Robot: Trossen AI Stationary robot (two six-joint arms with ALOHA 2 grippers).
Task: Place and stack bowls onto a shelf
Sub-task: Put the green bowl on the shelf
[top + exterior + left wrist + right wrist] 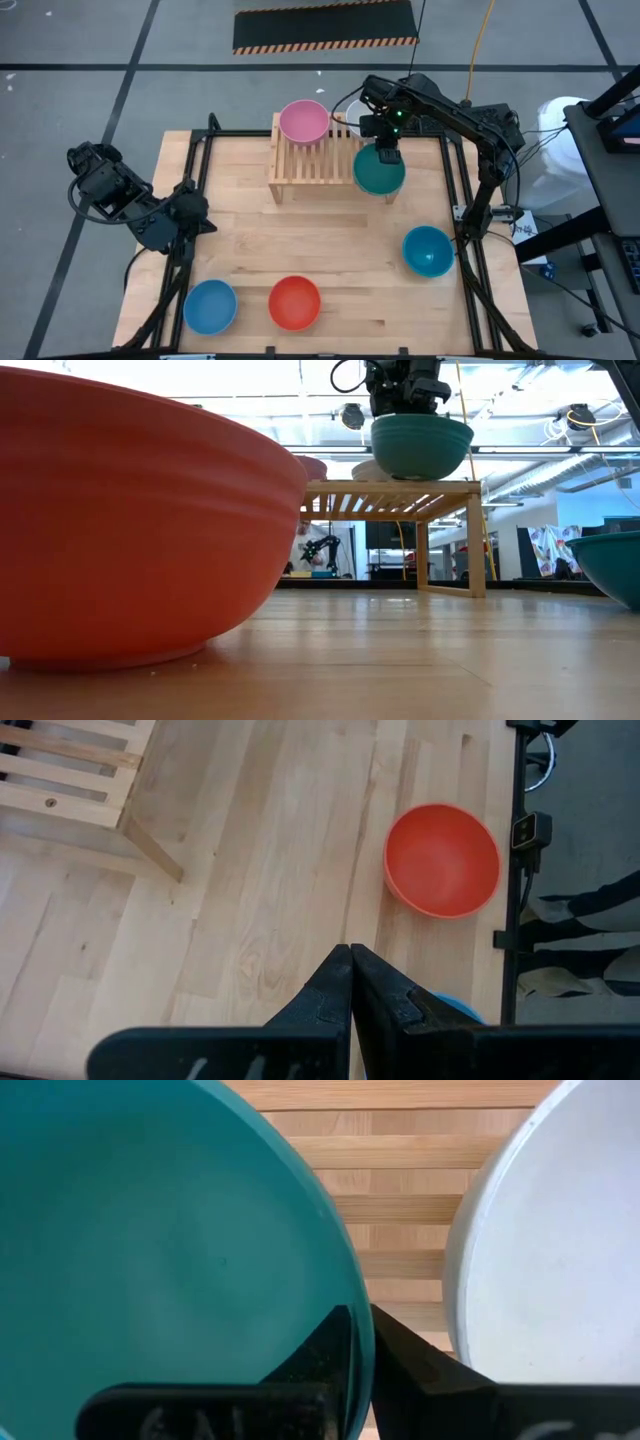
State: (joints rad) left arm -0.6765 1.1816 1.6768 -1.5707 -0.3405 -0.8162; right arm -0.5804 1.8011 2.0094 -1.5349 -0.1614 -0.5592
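You are placing the green bowl (379, 171) on the shelf (310, 160), beside the white bowl (560, 1250). The right gripper (385, 152) is clamping its rim; next, release it fully.

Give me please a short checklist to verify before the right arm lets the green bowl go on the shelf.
1. Right pincer on the green bowl rim, one finger each side: ok.
2. Green bowl fully over the shelf: not ok, in the high view it overhangs the shelf's right edge.
3. Green bowl resting on the slats: cannot tell.
4. Gap to the white bowl: ok, slats show between them.
5. Pink bowl out of the way: ok, at the shelf's far left.
6. Left pincer shut, parked at the table's left edge: ok.
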